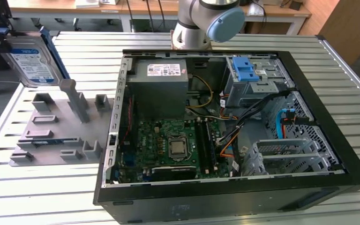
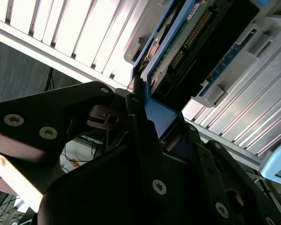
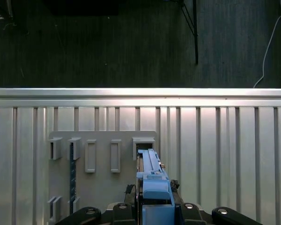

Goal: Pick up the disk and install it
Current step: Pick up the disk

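Jaws clamped on the blue-framed disk (image 1: 35, 63), held upright just by the grey slotted holder (image 1: 45, 140).

My gripper (image 2: 139, 103) is matt black with bright metal screw heads. The disk (image 1: 35, 63) is smooth silver metal under a paper label, edged by a satiny blue plastic bracket (image 3: 154, 187). The desk (image 1: 42, 197) is ribbed pale metal with a soft sheen. The holder (image 1: 48, 131) looks like matt grey plastic. The computer case (image 1: 230, 201) is matt black outside and bare steel inside.
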